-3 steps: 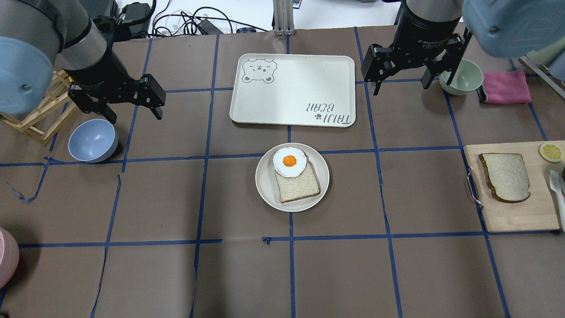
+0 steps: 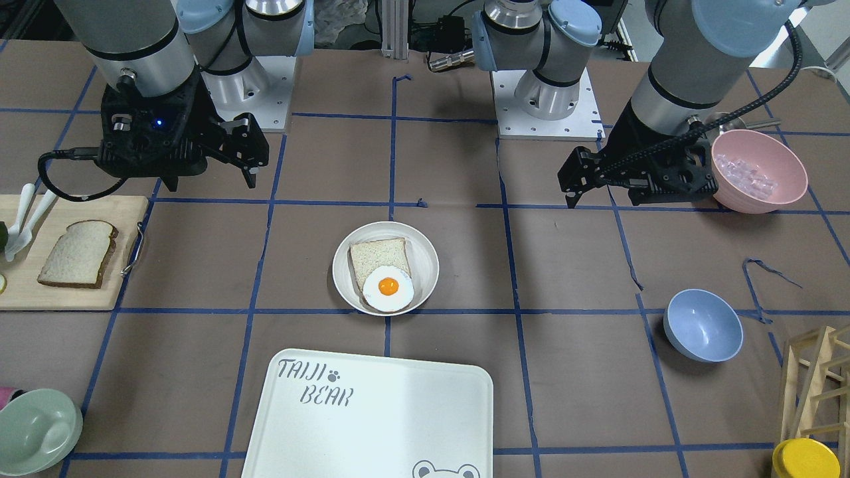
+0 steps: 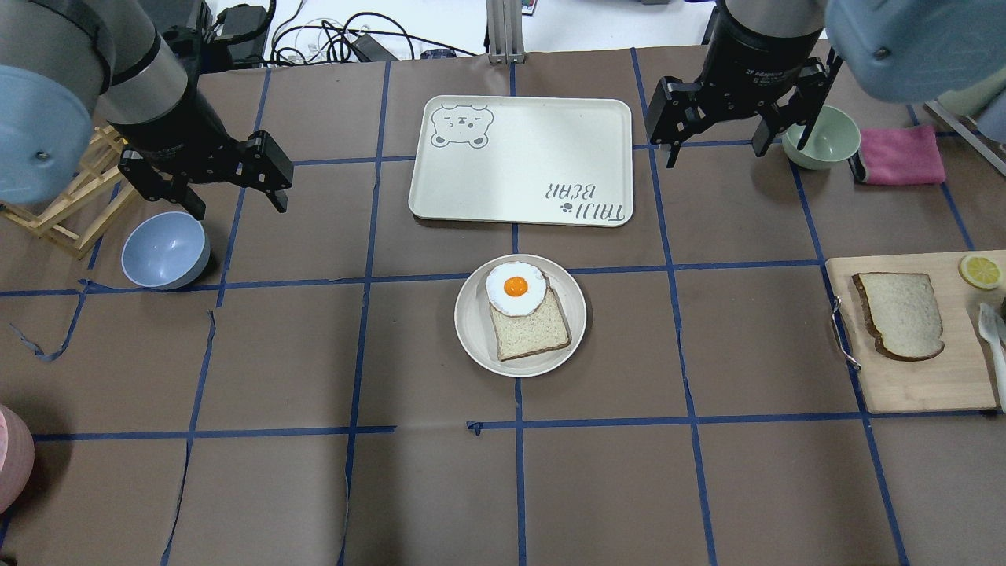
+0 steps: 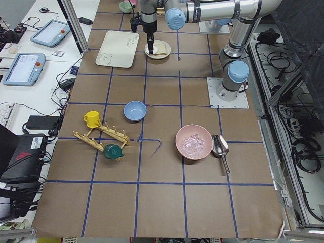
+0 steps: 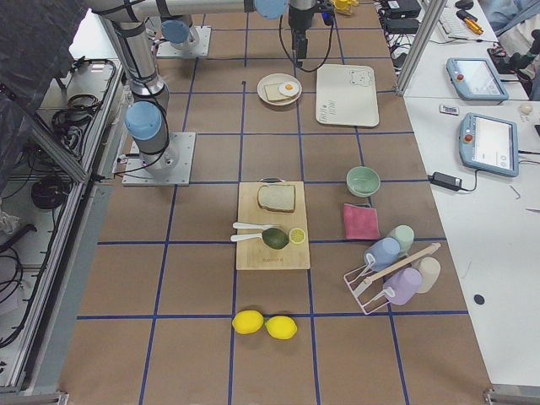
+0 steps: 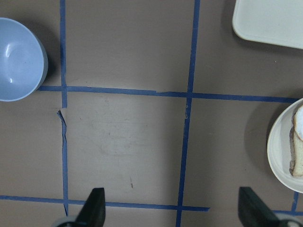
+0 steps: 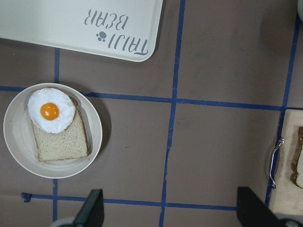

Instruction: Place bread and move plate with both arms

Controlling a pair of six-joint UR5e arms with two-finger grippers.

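Observation:
The bread [image 3: 900,314], a dark-crusted domed slice, lies on a wooden cutting board [image 3: 912,377] at the right; it also shows in the front view [image 2: 76,253]. The round off-white plate [image 3: 471,322] sits mid-table and holds a squarer pale slice with a fried egg [image 3: 515,287] on top. My left gripper [image 3: 238,206] is open and empty, hovering far left of the plate beside a blue bowl [image 3: 165,250]. My right gripper [image 3: 735,153] is open and empty, hovering beyond the plate to its right, near the tray's right edge. The plate also shows in the right wrist view [image 7: 16,137].
The white "TAIJI BEAR" tray [image 3: 520,161] lies beyond the plate. A green bowl [image 3: 825,137] and a pink cloth [image 3: 900,155] are at the far right. A lemon slice [image 3: 980,271] is on the board. A wooden rack [image 3: 63,212] stands at the left, a pink bowl [image 2: 757,170] near the left arm.
Neither gripper has moved. The bread, plate and other objects have not moved.

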